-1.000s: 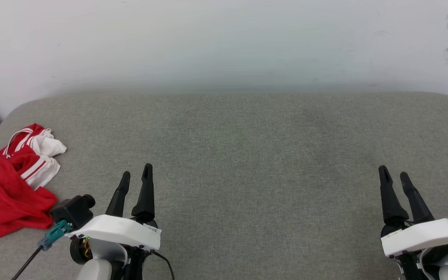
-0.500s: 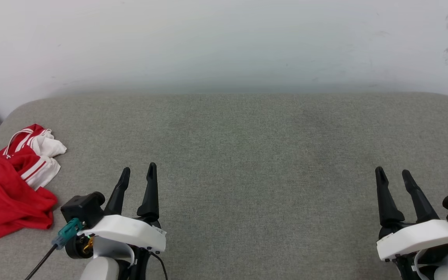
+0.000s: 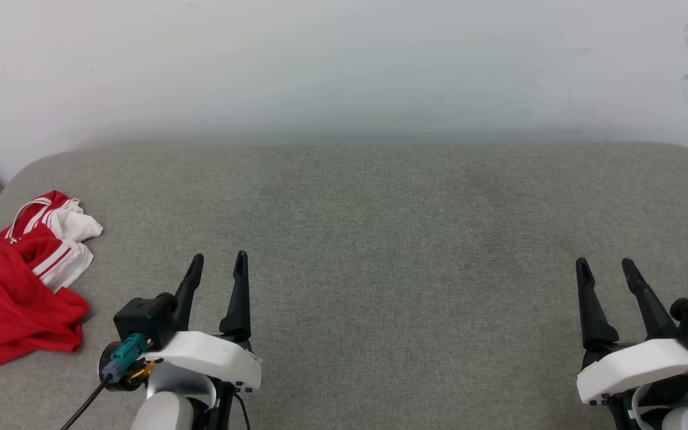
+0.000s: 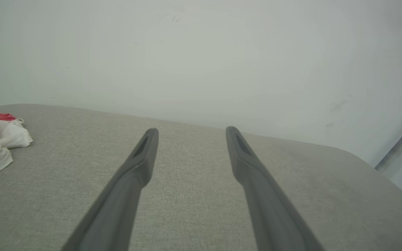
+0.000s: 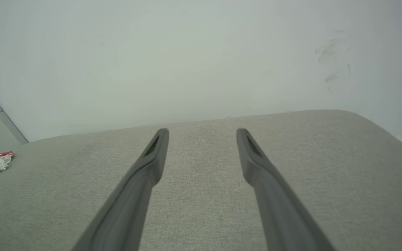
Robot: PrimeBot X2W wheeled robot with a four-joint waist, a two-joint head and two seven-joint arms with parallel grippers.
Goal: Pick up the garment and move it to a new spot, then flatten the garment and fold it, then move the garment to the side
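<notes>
At the far left edge of the padded grey surface (image 3: 380, 227), the garment (image 3: 15, 298) lies in a crumpled heap, red cloth bunched with white, stripe-trimmed folds on top, and neither arm touches it. The left tool (image 3: 218, 261) hovers high over bare upholstery well to the right of the heap, fingers spread and holding nothing. Over the last second it has drifted a little further right and its wrist has turned, so it now sits slightly farther from the cloth than before. The right tool (image 3: 605, 264), also released and empty, has hardly shifted near the opposite end. The garment itself has not moved. By my reading, the pick-up has not begun. The left arm looks the nearer one, and it would need to swing back left before closing on a fold.
</notes>
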